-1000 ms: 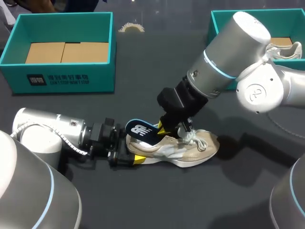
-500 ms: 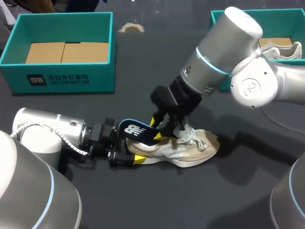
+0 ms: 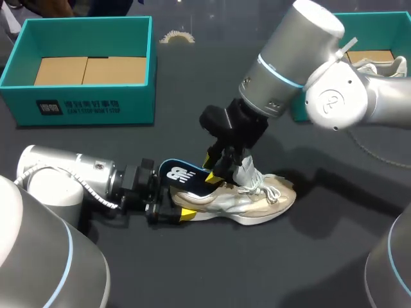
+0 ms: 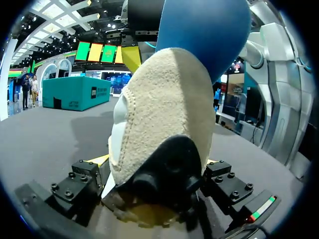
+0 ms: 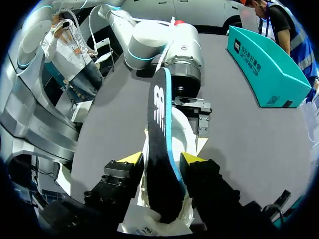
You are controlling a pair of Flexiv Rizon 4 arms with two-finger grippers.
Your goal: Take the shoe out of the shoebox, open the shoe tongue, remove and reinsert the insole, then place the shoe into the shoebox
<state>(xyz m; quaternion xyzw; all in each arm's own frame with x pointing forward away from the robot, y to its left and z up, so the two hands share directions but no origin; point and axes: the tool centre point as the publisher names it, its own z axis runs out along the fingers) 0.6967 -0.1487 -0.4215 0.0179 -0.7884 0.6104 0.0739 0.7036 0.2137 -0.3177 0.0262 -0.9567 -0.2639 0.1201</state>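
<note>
Silver arms (image 3: 292, 54) — blue rings (image 3: 280, 74); right claw (image 3: 213, 168) black, yellow-tipped.

Exhibition hall: bright display screens (image 4: 102, 52) overhead

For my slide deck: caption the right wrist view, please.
Right gripper straddles the dark insole sticking out of the shoe; left gripper holds its heel.

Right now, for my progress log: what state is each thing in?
shoe: resting on its sole, heel clamped.
insole: partly out of the shoe, rear end raised.
left gripper: shut on the shoe's heel.
right gripper: half open around the insole.
left shoebox: open, no shoe inside.
right shoebox: open, another shoe inside.
</note>
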